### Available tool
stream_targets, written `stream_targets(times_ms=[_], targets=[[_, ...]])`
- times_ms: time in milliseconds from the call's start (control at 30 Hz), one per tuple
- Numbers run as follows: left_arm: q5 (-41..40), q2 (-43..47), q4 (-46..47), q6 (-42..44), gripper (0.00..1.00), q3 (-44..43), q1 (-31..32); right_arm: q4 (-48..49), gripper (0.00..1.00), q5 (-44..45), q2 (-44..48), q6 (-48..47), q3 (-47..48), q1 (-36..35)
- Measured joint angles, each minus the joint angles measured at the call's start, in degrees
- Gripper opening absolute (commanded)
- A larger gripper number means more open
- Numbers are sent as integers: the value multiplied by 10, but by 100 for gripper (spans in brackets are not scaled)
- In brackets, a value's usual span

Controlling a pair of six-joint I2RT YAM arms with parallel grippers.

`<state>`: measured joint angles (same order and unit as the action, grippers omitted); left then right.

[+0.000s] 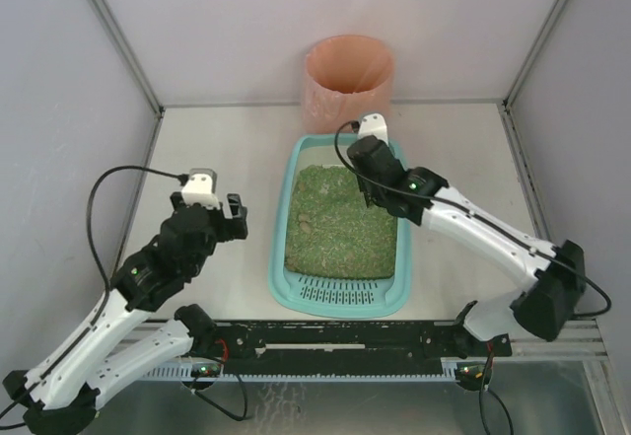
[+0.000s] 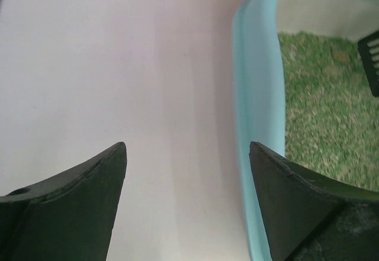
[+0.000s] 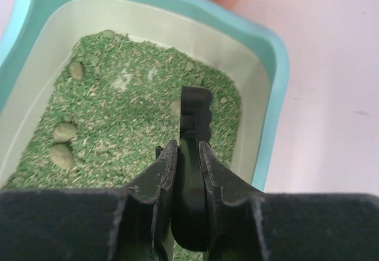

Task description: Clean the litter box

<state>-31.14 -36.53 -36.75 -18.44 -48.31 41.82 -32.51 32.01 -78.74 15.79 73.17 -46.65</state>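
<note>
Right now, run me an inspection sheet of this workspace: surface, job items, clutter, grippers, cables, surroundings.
Surface: pale table, no spilled litter seen.
Job's things: teal litter box, green granules with several clumps, slotted grate at the near end; black scoop over the litter.
Clutter: nothing seen.
Grippers: left gripper open, holding nothing, beside the box's left rim; right gripper shut on the scoop's handle.
Cables: black cable looping off the left arm; another at the right wrist.
Surroundings: pink-orange bin behind the box; plain enclosure walls.
</note>
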Motion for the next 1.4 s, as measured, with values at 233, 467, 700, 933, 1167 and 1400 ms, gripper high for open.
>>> stream_targets(times_ms=[233, 467, 700, 933, 1167, 1400], targets=[[-95, 78, 2, -5, 87, 4, -12, -105, 0, 90, -144, -22, 156, -10], [-158, 143, -3, -19, 87, 21, -18, -210, 0, 164, -269, -9, 245, -18], [-181, 161, -7, -26, 87, 25, -23, -279, 0, 185, -349, 2, 310, -9], [-177, 157, -7, -31, 87, 25, -42, -295, 0, 150, -379, 5, 331, 6], [-157, 154, -7, -31, 87, 25, -63, -276, 0, 96, -373, -11, 332, 17], [-137, 148, -7, -34, 87, 25, -74, -223, 0, 12, -347, -35, 325, 28]])
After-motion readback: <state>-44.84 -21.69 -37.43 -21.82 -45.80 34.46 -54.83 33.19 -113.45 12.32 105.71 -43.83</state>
